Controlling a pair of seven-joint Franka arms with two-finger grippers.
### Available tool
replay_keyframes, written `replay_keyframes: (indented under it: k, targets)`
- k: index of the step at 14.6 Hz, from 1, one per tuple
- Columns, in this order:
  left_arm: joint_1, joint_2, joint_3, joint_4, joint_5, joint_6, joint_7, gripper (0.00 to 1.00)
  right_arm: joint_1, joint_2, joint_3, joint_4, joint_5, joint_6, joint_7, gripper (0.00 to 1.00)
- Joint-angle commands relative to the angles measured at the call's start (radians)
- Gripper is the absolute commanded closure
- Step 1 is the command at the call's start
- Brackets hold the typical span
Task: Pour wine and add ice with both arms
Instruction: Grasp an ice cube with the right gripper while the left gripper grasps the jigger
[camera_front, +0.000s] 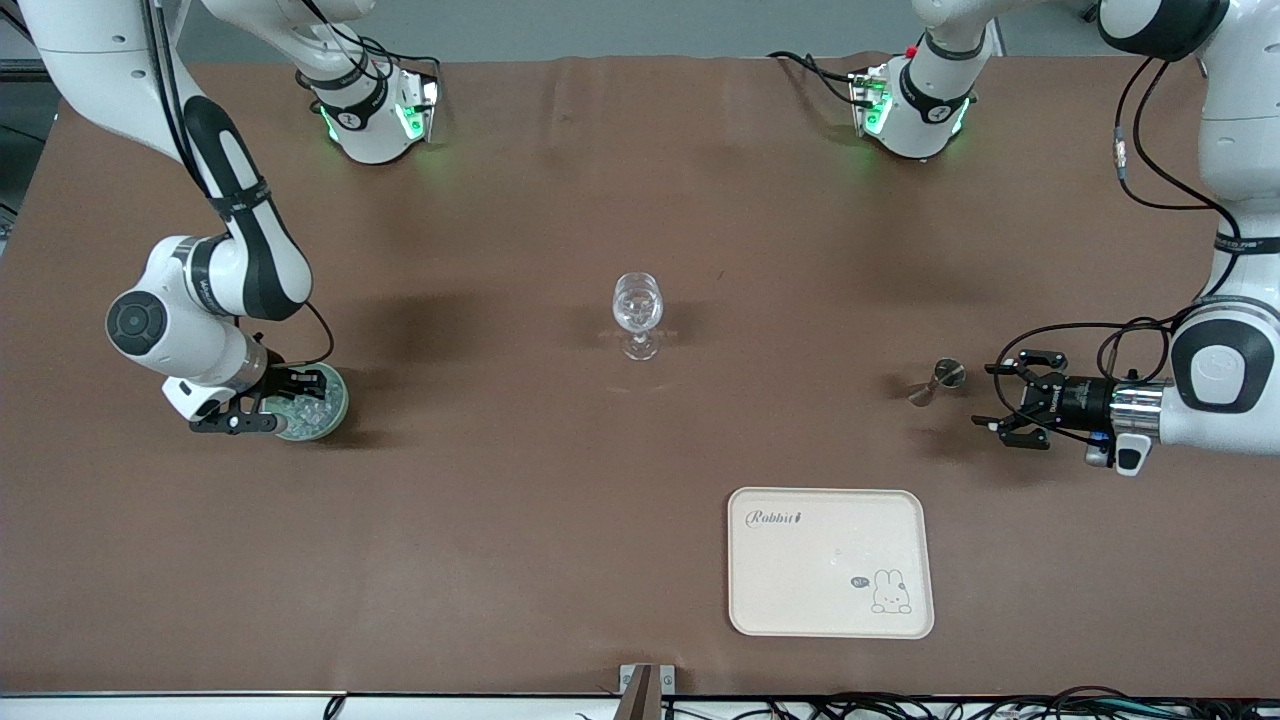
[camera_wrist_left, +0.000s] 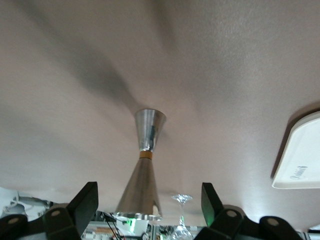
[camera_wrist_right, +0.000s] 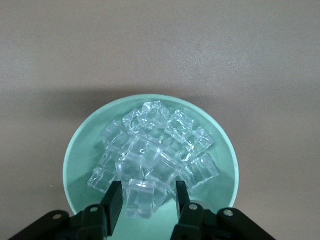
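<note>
A pale green bowl (camera_front: 338, 405) (camera_wrist_right: 75, 155) full of clear ice (camera_front: 308, 408) (camera_wrist_right: 155, 145) stands at the right arm's end of the table. My right gripper (camera_front: 290, 400) (camera_wrist_right: 147, 192) reaches down into it, fingers part open at the ice. A steel jigger (camera_front: 937, 381) (camera_wrist_left: 143, 170) stands upright toward the left arm's end. My left gripper (camera_front: 990, 397) (camera_wrist_left: 148, 195) slants down beside it, open, with the jigger just ahead of its fingertips. An empty wine glass (camera_front: 638, 310) (camera_wrist_left: 181, 215) stands mid-table. Wine is out of view.
A cream tray (camera_front: 830, 562) (camera_wrist_left: 300, 155) with a rabbit print lies nearer the front camera than the jigger. Both arm bases (camera_front: 375, 110) (camera_front: 915, 105) stand along the table's edge farthest from the camera. A brown cloth covers the table.
</note>
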Motion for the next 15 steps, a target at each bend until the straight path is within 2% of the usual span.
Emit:
replay_keyframes:
  k: [1, 3, 13, 14, 15]
  targets:
    - [-0.001, 0.029, -0.004, 0.013, -0.048, 0.0, 0.024, 0.17, -0.006, -0.001, 0.003, -0.009, 0.016, 0.013, -0.014, 0.49]
    - [-0.001, 0.052, -0.005, 0.013, -0.057, 0.0, 0.053, 0.2, -0.006, -0.001, 0.003, -0.006, 0.016, 0.013, -0.012, 0.49]
    - [-0.001, 0.094, -0.005, -0.011, -0.089, 0.0, 0.153, 0.24, -0.003, 0.009, 0.003, 0.0, 0.017, 0.013, -0.011, 0.49]
    - [-0.001, 0.094, -0.005, -0.016, -0.091, -0.002, 0.153, 0.25, -0.003, 0.009, 0.003, -0.002, 0.017, 0.013, -0.011, 0.5]
    - [-0.001, 0.094, -0.005, -0.024, -0.091, -0.002, 0.155, 0.26, -0.003, 0.009, 0.003, -0.002, 0.017, 0.013, -0.011, 0.54]
